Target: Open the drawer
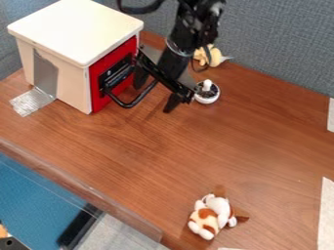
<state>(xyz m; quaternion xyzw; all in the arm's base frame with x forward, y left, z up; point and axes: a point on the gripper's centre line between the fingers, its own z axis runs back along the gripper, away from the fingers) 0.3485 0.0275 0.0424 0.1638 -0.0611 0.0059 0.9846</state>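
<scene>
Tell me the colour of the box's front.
The front is red, clearest in the camera view.

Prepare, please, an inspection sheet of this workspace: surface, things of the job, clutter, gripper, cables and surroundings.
Surface: brown wood-grain tabletop; spills, nothing seen.
Job's things: cream box with red front and curved black handle; whether the drawer is ajar, cannot tell.
Clutter: brown-and-white plush toy, yellow plush toy, small white round bowl with dark contents, silver tape beside the box.
Gripper: black two-finger gripper, open, at the handle; contact unclear.
Cables: thick black cable by the arm; damage, nothing seen.
Surroundings: blue-grey fabric partition behind.
</scene>
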